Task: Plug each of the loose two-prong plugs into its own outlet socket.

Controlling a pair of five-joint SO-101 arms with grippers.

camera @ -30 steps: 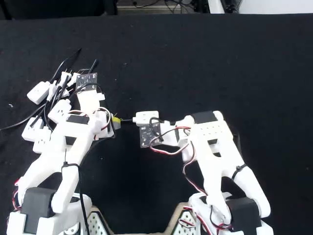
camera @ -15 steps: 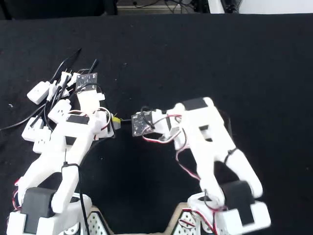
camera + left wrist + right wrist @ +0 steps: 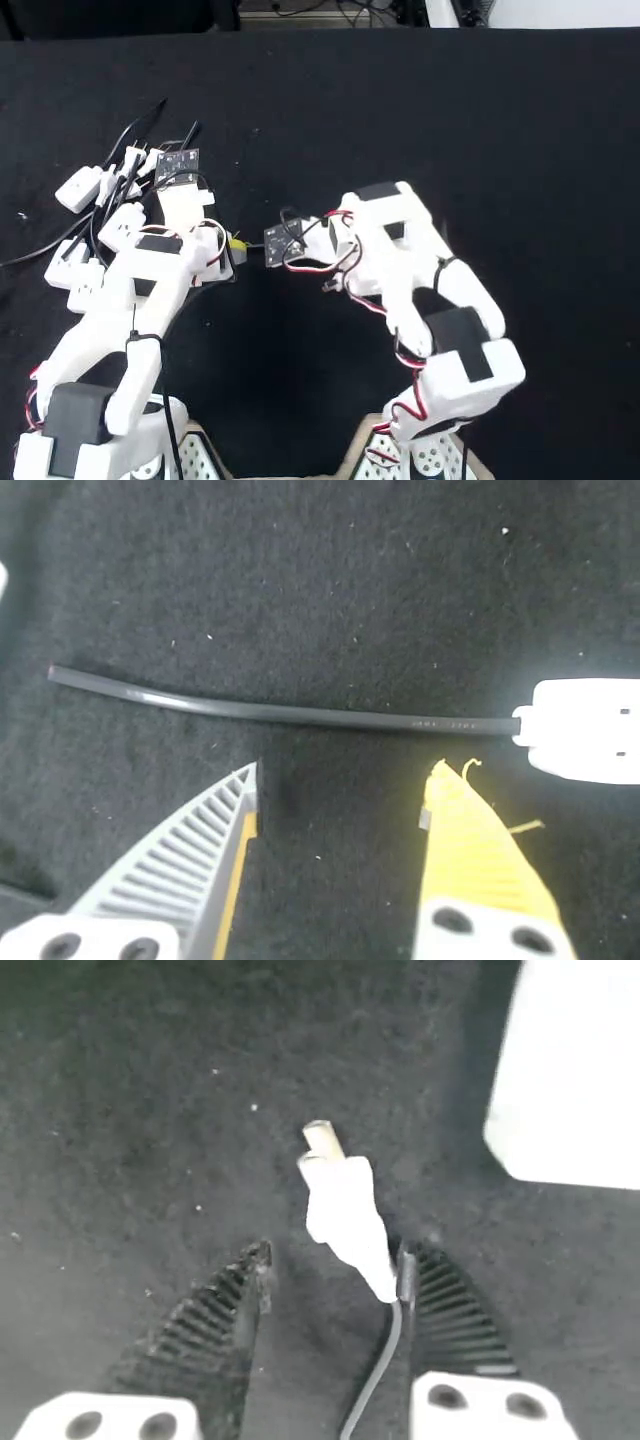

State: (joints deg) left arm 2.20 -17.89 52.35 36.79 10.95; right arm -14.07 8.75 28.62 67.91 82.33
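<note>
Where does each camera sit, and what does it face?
High view: above the table, looking down on the left arm and right arm.
Left wrist view: on that arm, past the open left gripper at a black cable.
Right wrist view: on that arm, past the open right gripper at a white plug.
Shared: the high view also shows the left gripper's yellow finger.

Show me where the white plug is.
In the right wrist view, the white plug lies on black cloth inside the open right claw, near a white block.
</note>
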